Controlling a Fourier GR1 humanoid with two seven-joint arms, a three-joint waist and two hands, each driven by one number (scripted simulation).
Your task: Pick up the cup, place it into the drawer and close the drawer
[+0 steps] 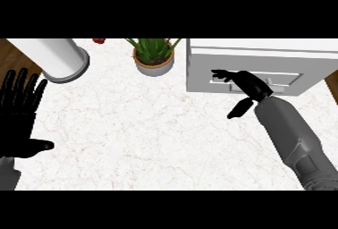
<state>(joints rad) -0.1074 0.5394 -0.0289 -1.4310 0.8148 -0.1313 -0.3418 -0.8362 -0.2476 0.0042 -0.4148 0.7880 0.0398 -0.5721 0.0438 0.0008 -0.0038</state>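
The white drawer unit (pixel 264 58) stands at the back right of the marble counter, its front facing me and looking flush with the body. My right hand (pixel 247 85) is at that front, open. Its fingers (pixel 223 74) point left across the handle area and its thumb (pixel 238 108) hangs down over the counter. Near the left edge my left hand (pixel 20 112) rests open with fingers up. No cup shows anywhere in the view.
A tall white cylinder on a grey base (pixel 56 56) stands at the back left. A potted green plant (pixel 154 53) sits just left of the drawer unit. A small red thing (pixel 99 40) peeks in at the back edge.
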